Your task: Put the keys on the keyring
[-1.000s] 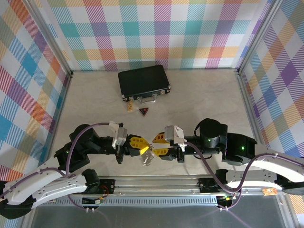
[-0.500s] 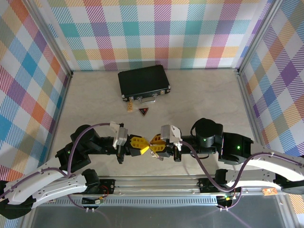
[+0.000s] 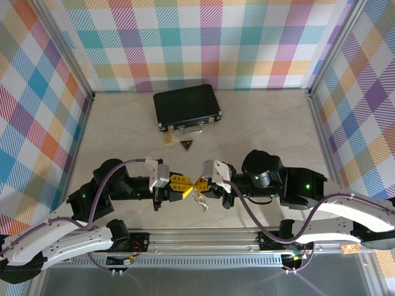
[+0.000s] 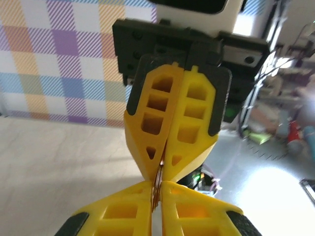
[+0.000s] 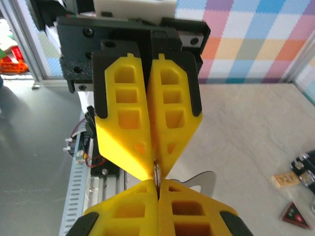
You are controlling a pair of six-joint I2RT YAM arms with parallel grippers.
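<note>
Left gripper (image 3: 187,187) and right gripper (image 3: 200,183) meet tip to tip, each apparently clamped on the keyring (image 3: 200,201), with shiny metal dangling just below. Well beyond them, beside the black case (image 3: 186,106), lies a small tan tag, slightly nearer the left arm.

**Non-task items on worktop**

Black case (image 3: 187,106), closed, at 12 o'clock on the beige worktop (image 3: 117,132); silver handle (image 3: 190,129) on its 6 o'clock edge. Dark triangular tag (image 3: 186,145) with red mark, just on the near side of the handle. Plaid walls (image 3: 197,43) surround.
</note>
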